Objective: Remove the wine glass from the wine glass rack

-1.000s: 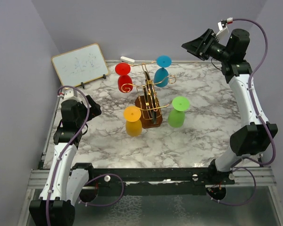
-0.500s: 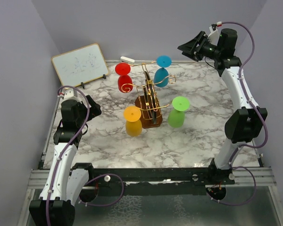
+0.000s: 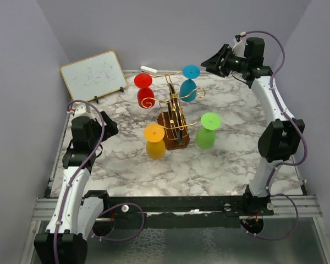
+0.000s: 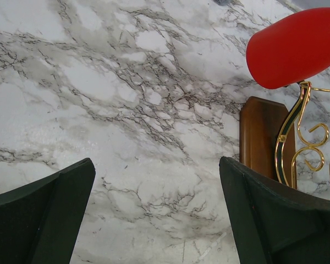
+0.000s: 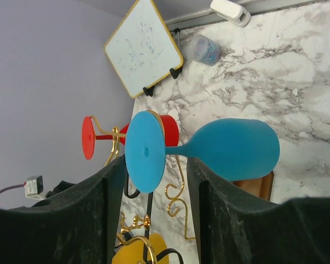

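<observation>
Target looks to be the blue wine glass (image 5: 209,149), hung foot-up on a top arm of the wine glass rack (image 3: 173,118). Right gripper (image 3: 210,59) is far the nearer. Its fingers (image 5: 113,192) stand apart w/ nothing between them, so no grip. Glass lies straight ahead of the fingertips, near but not touching. Foot disc (image 5: 146,151) lines up w/ the gap; stem's long axis runs across it, finger to finger, w/ bowl out past one finger. Left gripper (image 4: 157,162) is spread wide & empty, w/ red glass (image 4: 294,47) and rack base beyond one finger. Next prob. needs a short advance, maybe a wrist roll, before closing.
</observation>
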Controlling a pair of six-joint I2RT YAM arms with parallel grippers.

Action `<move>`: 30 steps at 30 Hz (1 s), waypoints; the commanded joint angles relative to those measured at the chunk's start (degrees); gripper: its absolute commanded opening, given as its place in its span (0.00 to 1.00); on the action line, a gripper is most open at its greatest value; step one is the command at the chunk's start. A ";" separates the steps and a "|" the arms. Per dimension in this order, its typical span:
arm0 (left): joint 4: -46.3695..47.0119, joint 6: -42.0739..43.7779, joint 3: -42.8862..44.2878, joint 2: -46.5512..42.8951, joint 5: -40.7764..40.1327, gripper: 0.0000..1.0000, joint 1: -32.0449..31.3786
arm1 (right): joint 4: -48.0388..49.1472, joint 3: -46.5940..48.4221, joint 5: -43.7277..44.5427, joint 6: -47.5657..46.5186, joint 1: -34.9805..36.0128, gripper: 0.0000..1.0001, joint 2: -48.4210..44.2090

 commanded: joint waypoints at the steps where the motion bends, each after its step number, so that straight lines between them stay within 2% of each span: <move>1: -0.06 -0.32 1.18 -0.08 0.45 0.99 0.32 | -0.35 -0.37 -1.64 -2.20 1.73 0.48 0.71; 18: -0.47 -0.47 1.26 -0.25 -0.51 0.99 0.32 | -3.33 -1.19 1.40 -5.19 4.56 0.40 1.63; 22: -0.46 -0.62 1.26 -0.23 -0.51 0.99 0.32 | -3.72 -1.51 1.54 -5.49 4.75 0.32 1.69; 30: -0.56 -0.65 1.25 -0.20 -0.64 0.99 0.32 | -2.20 -3.39 0.86 -4.35 4.76 0.06 0.99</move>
